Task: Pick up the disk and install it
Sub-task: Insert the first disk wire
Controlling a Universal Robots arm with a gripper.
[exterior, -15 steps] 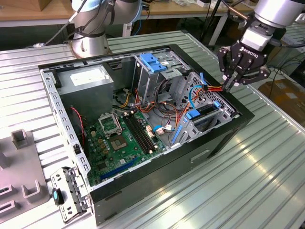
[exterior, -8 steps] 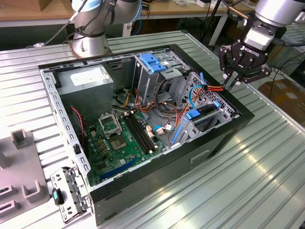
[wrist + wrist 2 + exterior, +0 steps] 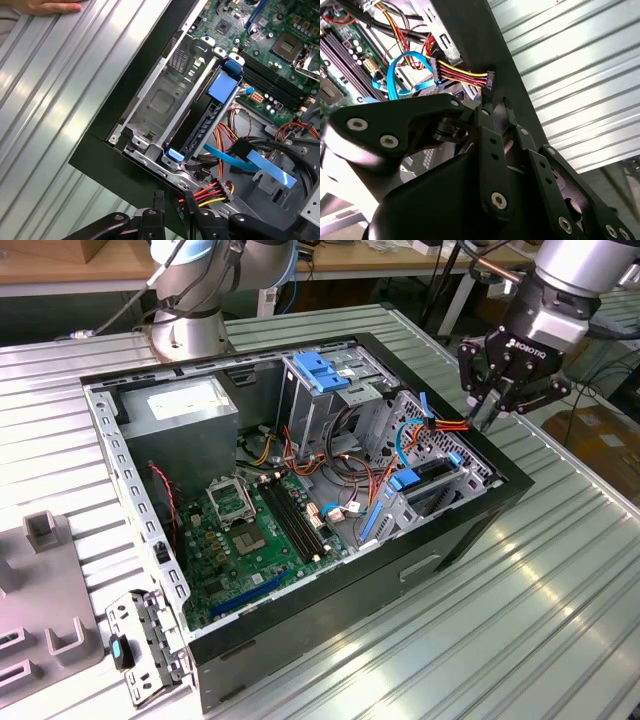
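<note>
Ribbed metal table (image 3: 560, 580), open computer case (image 3: 470, 530), end effector (image 3: 487, 418) beside power connector (image 3: 489, 80)

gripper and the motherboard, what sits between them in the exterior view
In the exterior view, the metal drive bay with blue tabs and a tangle of cables lie between the gripper and the motherboard, inside the open case.

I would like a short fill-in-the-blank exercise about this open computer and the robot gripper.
1. The gripper hovers above the edge of the open computer ___.
2. The flat ribbon cable near it is ___ in colour.
3. In the first wrist view, a person's ___ lies on the ribbed table.
Missing words: case; blue; hand.
</note>
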